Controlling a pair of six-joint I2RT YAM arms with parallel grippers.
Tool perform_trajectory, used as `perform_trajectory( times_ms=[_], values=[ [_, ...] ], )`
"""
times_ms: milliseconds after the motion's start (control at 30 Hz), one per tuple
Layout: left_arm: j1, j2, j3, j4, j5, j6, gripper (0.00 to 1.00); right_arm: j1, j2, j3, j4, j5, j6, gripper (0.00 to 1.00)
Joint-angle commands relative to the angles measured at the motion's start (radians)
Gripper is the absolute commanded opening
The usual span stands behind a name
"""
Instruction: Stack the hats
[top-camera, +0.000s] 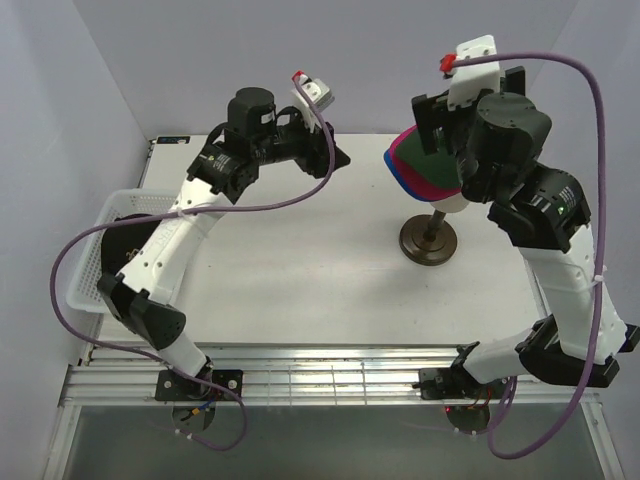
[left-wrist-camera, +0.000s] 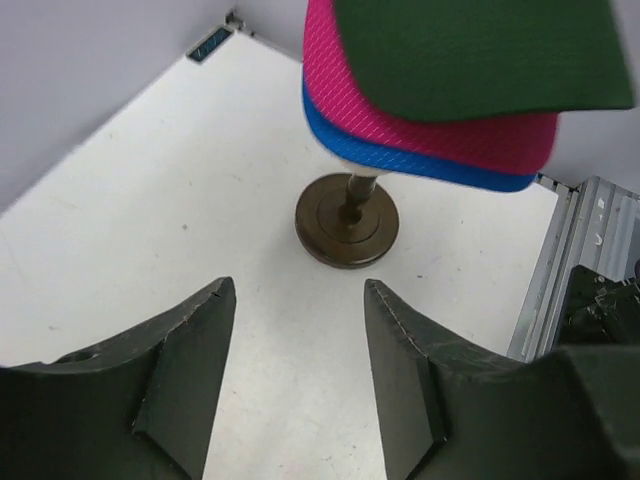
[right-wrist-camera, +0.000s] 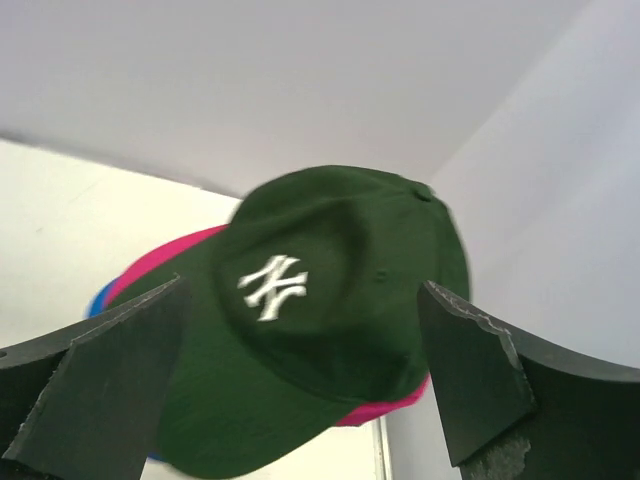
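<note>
The green cap (right-wrist-camera: 320, 300) sits on top of the stack, high above the round base (left-wrist-camera: 347, 222). Its white NY logo faces the right wrist camera and its crown is full and rounded, with a slight dent beside the logo. Under it the pink cap (left-wrist-camera: 420, 110) and then the blue cap (left-wrist-camera: 420, 165) show only as stepped edges, each brim sticking out a little past the one above. That suggests the three are nested on one form so each crown holds the next in shape. A sliver of the cream mannequin head (left-wrist-camera: 352, 168) shows below the blue brim, carried on a thin post rising from the base. The fabric looks soft and smooth, likely to shift if nudged. The right gripper (right-wrist-camera: 302, 290) hangs above the base at the stack, jaws spread wide to either side of the green crown without touching it, so the cap rests by its own weight. The left gripper (left-wrist-camera: 297, 290) is well to the left of the base, jaws apart and empty, pointed toward it over the bare white table (left-wrist-camera: 150, 200).
</note>
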Motion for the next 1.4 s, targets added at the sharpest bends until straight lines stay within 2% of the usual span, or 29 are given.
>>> perform_trajectory(
  times_ms=[0, 67, 100, 133, 167, 200, 233, 300, 333, 433, 600, 633, 833, 967, 1167, 1367],
  values=[
    [-0.033, -0.113, 0.1, -0.049, -0.014, 0.195, 0.65, -0.154, 0.002, 0.026, 0.042, -0.015, 0.083, 0.99],
    [-0.135, -0.097, 0.155, -0.07, -0.095, 0.278, 0.72, -0.269, 0.003, 0.029, 0.053, -0.079, 0.117, 0.99],
    [-0.246, -0.082, 0.175, -0.084, -0.147, 0.377, 0.73, -0.305, 0.005, 0.04, 0.053, -0.099, 0.132, 0.99],
    [-0.308, -0.062, 0.213, -0.099, -0.198, 0.44, 0.74, -0.332, 0.008, 0.043, 0.053, -0.118, 0.146, 0.99],
    [-0.376, -0.026, 0.224, -0.125, -0.312, 0.512, 0.76, -0.358, 0.008, 0.043, 0.053, -0.136, 0.159, 0.99],
    [-0.495, -0.012, 0.229, -0.133, -0.38, 0.587, 0.77, -0.401, 0.002, 0.037, 0.053, -0.157, 0.181, 1.0],
    [-0.548, 0.004, 0.236, -0.139, -0.443, 0.722, 0.77, -0.415, -0.004, 0.029, 0.052, -0.167, 0.189, 1.0],
    [-0.617, 0.039, 0.249, -0.143, -0.575, 0.812, 0.77, -0.461, -0.02, 0.012, 0.052, -0.184, 0.2, 0.99],
    [-0.664, 0.047, 0.252, -0.143, -0.599, 0.839, 0.77, -0.477, -0.039, -0.011, 0.052, -0.191, 0.211, 0.99],
    [-0.715, 0.07, 0.255, -0.132, -0.665, 0.907, 0.76, -0.509, -0.084, -0.066, 0.052, -0.217, 0.22, 1.0],
    [-0.74, 0.073, 0.192, -0.051, -0.766, 0.984, 0.75, -0.527, -0.124, -0.117, 0.05, -0.231, 0.218, 0.99],
    [-0.743, 0.067, 0.178, -0.028, -0.821, 1.005, 0.75, -0.529, -0.13, -0.121, 0.05, -0.236, 0.218, 0.99],
    [-0.757, 0.064, 0.04, 0.189, -0.977, 1.2, 0.74, -0.531, -0.149, -0.144, 0.052, -0.276, 0.223, 0.99],
    [-0.758, 0.048, 0.038, 0.2, -1.013, 1.208, 0.74, -0.532, -0.172, -0.157, 0.052, -0.293, 0.225, 0.99],
    [-0.746, 0.012, 0.127, 0.167, -0.947, 1.228, 0.75, -0.534, -0.208, -0.197, 0.056, -0.29, 0.203, 1.0],
    [-0.59, -0.005, 0.192, 0.039, -0.642, 1.182, 0.76, -0.534, -0.245, -0.195, 0.067, -0.291, 0.189, 1.0]
  ],
)
